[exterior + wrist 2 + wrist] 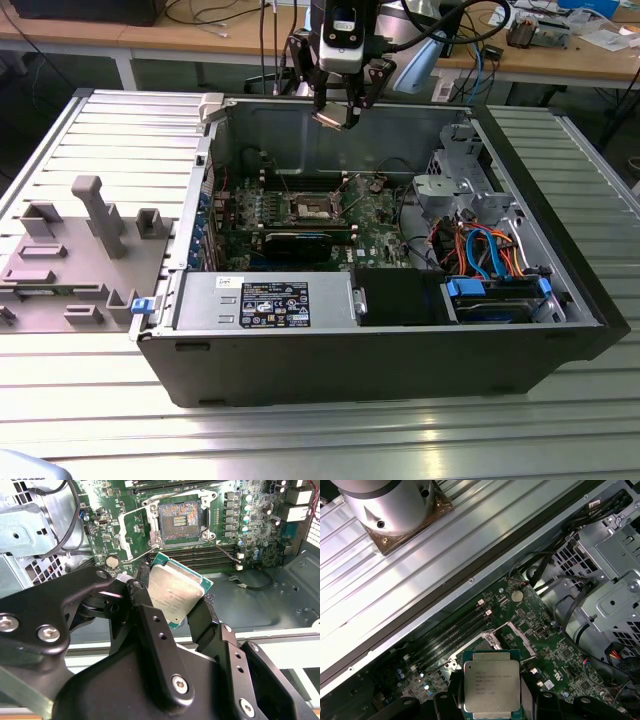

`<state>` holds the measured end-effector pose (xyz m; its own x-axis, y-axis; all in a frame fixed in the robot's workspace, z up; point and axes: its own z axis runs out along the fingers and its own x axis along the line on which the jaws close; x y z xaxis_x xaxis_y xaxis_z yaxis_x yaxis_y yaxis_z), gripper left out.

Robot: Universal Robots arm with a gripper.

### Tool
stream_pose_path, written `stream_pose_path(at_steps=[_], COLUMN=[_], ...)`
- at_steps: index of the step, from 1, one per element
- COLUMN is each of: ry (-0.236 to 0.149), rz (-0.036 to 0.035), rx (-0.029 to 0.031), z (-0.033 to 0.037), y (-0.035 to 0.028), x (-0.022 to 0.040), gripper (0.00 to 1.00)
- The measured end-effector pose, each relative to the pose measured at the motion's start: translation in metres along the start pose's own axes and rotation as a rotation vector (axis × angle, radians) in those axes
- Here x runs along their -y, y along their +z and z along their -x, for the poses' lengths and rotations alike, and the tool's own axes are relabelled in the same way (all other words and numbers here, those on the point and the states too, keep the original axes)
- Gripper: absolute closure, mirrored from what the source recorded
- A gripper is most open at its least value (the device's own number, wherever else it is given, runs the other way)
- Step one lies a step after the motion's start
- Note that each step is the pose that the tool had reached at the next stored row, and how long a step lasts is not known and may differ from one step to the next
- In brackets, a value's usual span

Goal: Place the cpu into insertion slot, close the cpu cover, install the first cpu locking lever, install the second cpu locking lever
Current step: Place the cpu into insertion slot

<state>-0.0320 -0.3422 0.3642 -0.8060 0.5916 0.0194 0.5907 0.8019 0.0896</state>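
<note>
A slatted metal table (100, 400) carried an open computer case (400, 360), lying on its side. On the exterior view's left, at about nine o'clock from the case, lay a grey fixture tray (70, 260). Inside the case the green motherboard (375, 215) (125, 510) (560, 655) lay flat, with a labelled power supply (265, 300) at six o'clock from it.

In the exterior view the gripper (338, 118) (175, 597) (491, 692) hung over the far wall of the case, at roughly twelve o'clock from the socket (312, 208) (179, 520) and well above the board. Its two black fingers (142, 592) were drawn in against opposite edges of the chip, gripping it between them.

The socket was bare, with its contacts exposed. The cover frame (126, 536) was swung open and rested just beside the socket.

The chip (333, 118) (175, 592) (491, 685) was in the gripper, with its metal top facing both wrist cameras. It was tilted and clear of the board, apart from the socket.
</note>
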Motion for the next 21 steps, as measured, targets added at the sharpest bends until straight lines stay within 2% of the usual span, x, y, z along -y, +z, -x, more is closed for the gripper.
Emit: stream_pose_path(at_steps=[21], ry=[0.016], rz=[0.0003], rx=[0.0014], z=[0.0], y=[0.0], x=[0.0], gripper=[0.45])
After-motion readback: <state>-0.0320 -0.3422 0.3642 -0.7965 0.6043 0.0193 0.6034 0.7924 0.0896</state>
